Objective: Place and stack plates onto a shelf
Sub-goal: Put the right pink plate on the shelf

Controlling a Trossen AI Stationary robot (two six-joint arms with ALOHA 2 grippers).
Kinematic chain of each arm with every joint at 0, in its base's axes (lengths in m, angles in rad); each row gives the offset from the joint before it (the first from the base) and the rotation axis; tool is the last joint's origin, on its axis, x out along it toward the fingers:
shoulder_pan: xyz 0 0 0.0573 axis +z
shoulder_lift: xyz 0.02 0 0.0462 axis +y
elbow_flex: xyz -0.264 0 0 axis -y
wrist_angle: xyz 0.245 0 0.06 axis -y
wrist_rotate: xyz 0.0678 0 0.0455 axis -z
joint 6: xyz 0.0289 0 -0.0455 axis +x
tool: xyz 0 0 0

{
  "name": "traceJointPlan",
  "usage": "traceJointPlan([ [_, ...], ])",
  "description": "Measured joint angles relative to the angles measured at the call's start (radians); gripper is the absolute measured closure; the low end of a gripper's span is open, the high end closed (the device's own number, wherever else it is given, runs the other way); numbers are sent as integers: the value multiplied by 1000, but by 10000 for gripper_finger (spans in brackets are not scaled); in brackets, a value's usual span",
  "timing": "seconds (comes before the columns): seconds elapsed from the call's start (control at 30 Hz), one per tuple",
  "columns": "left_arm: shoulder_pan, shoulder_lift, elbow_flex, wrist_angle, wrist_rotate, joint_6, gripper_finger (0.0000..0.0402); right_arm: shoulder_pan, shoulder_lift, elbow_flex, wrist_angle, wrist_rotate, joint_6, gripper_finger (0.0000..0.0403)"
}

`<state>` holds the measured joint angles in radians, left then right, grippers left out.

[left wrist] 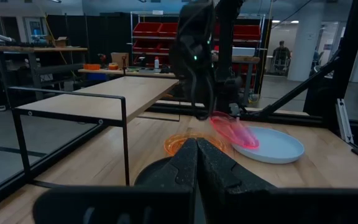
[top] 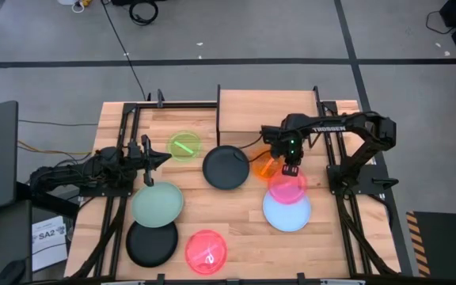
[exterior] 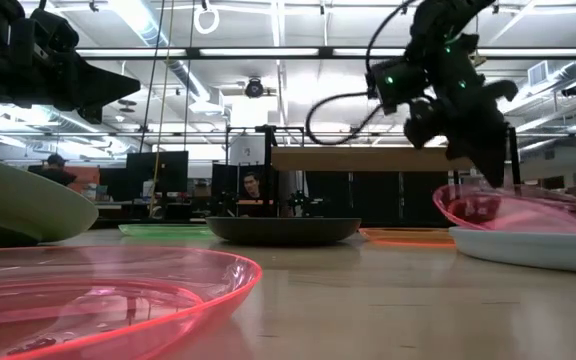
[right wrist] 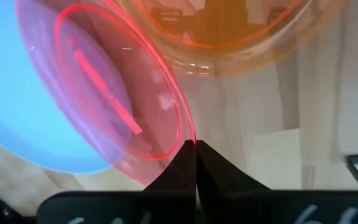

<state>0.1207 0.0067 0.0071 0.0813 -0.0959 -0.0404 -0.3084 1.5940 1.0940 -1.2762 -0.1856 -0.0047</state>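
From above, the right gripper [top: 290, 169] is pinching the rim of the pink plate [top: 286, 188], which is lying partly over the light blue plate [top: 286, 212], with the orange plate [top: 263, 167] just beside it and the shelf [top: 266, 109] standing at the table's far edge. The left gripper [top: 163, 158] is hanging with its fingers together and holding nothing, between the lime green plate [top: 184, 146] and the pale green plate [top: 157, 204]; a black plate [top: 226, 167] is sitting mid-table, another black plate [top: 151, 243] and the red plate [top: 206, 251] near the front edge. At table height, the right gripper [exterior: 488, 160] is clamping the pink plate [exterior: 513, 210] at its rim, tilting that edge up off the light blue plate [exterior: 528, 248]. From the left wrist, that arm's own fingers [left wrist: 194, 165] are resting pressed together, while farther off the pink plate [left wrist: 234, 130] is tilting steeply beside the shelf [left wrist: 104, 96]. From the right wrist, the fingers [right wrist: 194, 163] are closing tight on the pink plate [right wrist: 120, 99] at its rim, over the light blue plate [right wrist: 23, 118] and next to the orange plate [right wrist: 216, 31].
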Motion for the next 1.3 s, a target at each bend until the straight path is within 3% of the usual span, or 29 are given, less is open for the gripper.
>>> traceJointPlan([
  [0.7,0,0,0,0,0,0,390,-34,0,411,-266,3,-79,400],
  [1.03,0,0,0,0,0,0,390,-144,-1,592,-295,6,-133,400],
  [1.3,0,0,0,0,0,0,390,-287,0,661,-295,10,-137,400],
])
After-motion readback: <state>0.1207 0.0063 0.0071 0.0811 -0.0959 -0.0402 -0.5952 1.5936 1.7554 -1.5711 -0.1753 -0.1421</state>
